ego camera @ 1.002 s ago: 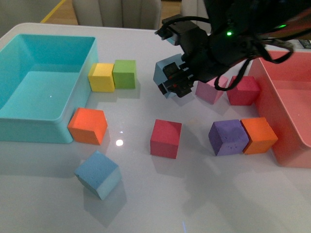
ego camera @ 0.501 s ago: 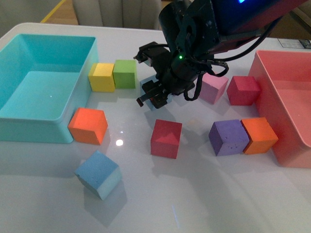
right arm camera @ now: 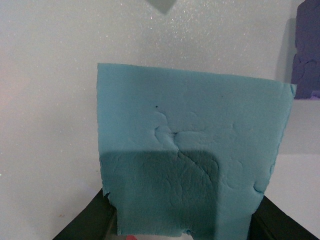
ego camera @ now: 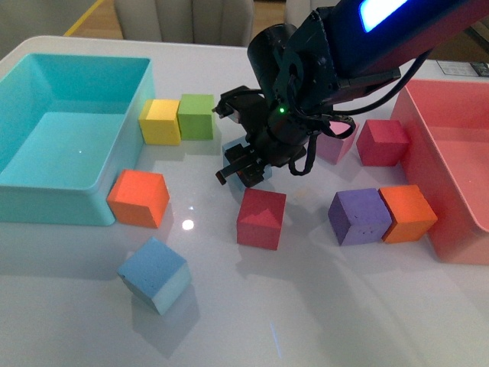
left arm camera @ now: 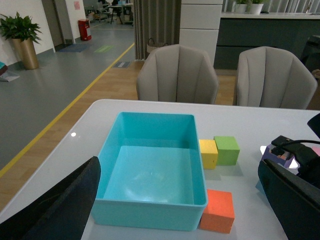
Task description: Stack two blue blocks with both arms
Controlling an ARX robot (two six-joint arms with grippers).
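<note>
The held blue block is clamped in the right gripper. The fingers are closed against two opposite sides, and in the front view only the block's lower part is seen under the black jaws. Whether it touches the table cannot be told. Being a cube, it has no long axis. In the right wrist view one flat face is turned toward the camera, its edges slightly skewed.

A red cube lies just beside the held block at 5 o'clock, while a yellow cube and a green cube stand near at 10 o'clock. The loose blue block rests well apart at 7 o'clock, with one vertical edge turned toward the robot. Bare table is left on its near side and to both flanks. An orange cube sits near at its 12 o'clock, against the turquoise tray.

The left gripper is spread wide and nothing is held in it.
</note>
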